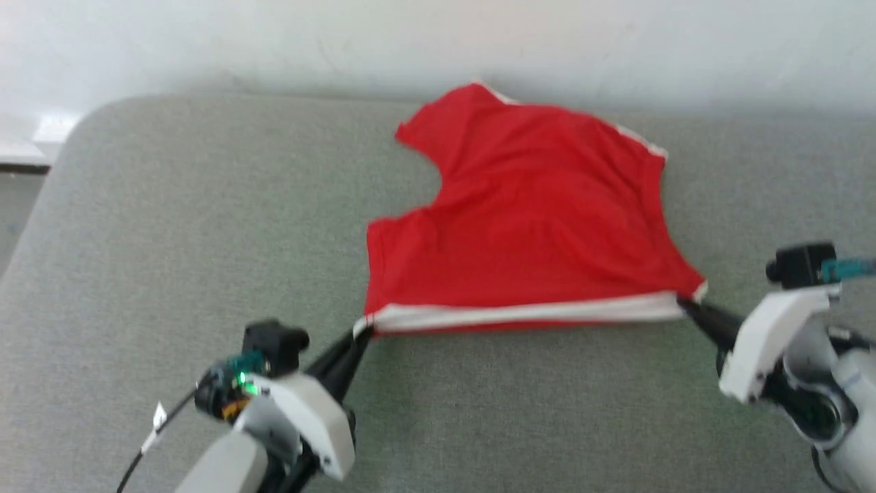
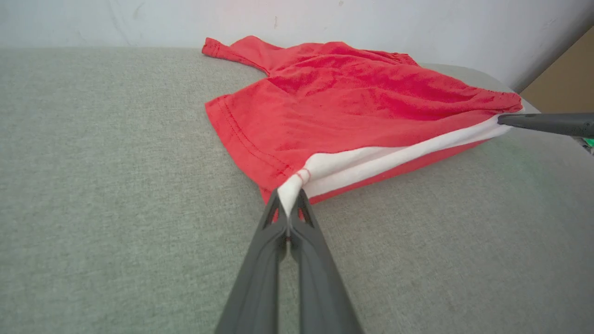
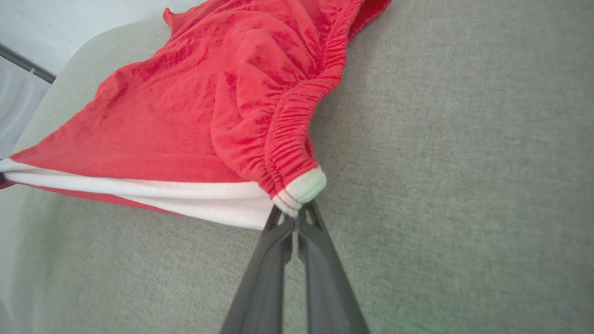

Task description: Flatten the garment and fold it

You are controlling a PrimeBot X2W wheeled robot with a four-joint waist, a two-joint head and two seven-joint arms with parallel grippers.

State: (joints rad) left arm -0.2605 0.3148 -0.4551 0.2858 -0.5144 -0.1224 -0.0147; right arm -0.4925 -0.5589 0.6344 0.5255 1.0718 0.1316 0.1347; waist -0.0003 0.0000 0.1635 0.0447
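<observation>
The garment (image 1: 534, 212), bright red shorts with a broad white band along the near edge, lies spread on the grey table (image 1: 171, 226). My left gripper (image 1: 361, 333) is shut on the band's left corner, seen close in the left wrist view (image 2: 288, 204). My right gripper (image 1: 684, 305) is shut on the band's right corner, seen close in the right wrist view (image 3: 293, 214). The white band (image 1: 527, 313) runs stretched between the two grippers and looks lifted a little off the table. The far part of the shorts (image 2: 352, 88) rests wrinkled on the surface. The right gripper's fingers (image 2: 547, 123) enter the left wrist view from the right.
The grey fabric-covered table has a rounded far-left corner (image 1: 102, 113) and meets a pale wall (image 1: 438, 41) at the back. A tan panel (image 2: 566, 83) stands past the table's far end in the left wrist view.
</observation>
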